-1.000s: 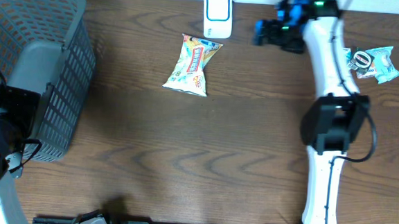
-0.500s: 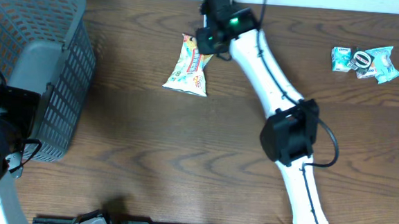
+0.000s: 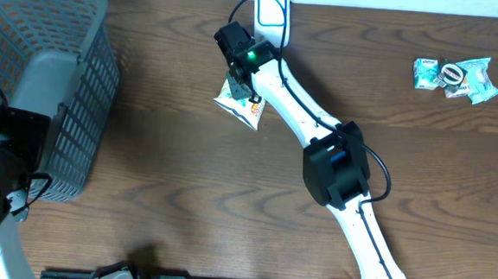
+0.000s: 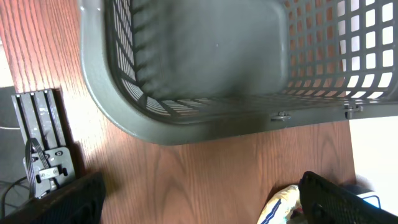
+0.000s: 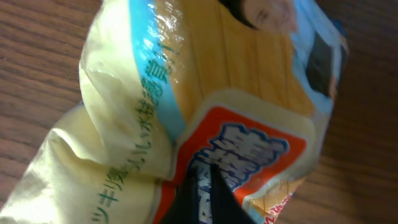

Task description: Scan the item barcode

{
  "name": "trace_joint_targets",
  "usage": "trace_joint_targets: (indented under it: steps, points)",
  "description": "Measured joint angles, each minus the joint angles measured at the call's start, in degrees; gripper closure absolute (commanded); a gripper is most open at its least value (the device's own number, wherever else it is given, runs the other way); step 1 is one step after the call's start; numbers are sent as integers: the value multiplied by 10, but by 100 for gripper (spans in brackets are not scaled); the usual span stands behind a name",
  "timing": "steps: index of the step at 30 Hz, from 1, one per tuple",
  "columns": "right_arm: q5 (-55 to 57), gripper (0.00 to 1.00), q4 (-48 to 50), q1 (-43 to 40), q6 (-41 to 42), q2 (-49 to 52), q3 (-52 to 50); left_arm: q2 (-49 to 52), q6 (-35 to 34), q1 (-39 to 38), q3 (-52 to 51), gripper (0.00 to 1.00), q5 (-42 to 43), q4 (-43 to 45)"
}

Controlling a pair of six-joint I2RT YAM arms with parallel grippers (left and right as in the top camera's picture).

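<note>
right gripper was clamped shut on snack bag | bag lay just beside barcode scanner | left gripper stood wide open, held nothing, well apart from scanner

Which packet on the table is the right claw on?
The yellow-and-orange crinkly snack bag next to the white scanner: the right claw is shut on it. The teal packets lie apart, far to the right, with nothing touching them.

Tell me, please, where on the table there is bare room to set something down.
Bare wood lies between the basket and the right arm, and between that arm and the teal packets. Crowded: snack bag, right tool, scanner at the back.
</note>
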Motion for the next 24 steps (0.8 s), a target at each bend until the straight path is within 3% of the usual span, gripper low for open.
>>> trace_joint_targets:
  steps: [5, 9, 12, 22, 24]
  points:
    - [5, 98, -32, 0, 0, -5, 2, 0, 0, 0, 0, 2, 0, 0]
    - [4, 87, -43, 0, 3, -24, 2, 0, 0, 0, 0, 2, 0, 0]
    - [-4, 85, -49, 0, 2, -50, 2, 0, 0, 0, 0, 2, 0, 0]
    - [-63, 89, -60, 2, 5, -80, -18, 0, 0, 0, 0, 2, 0, 0]
    - [-68, 96, -52, 5, 10, -79, -42, 0, 0, 0, 0, 2, 0, 0]
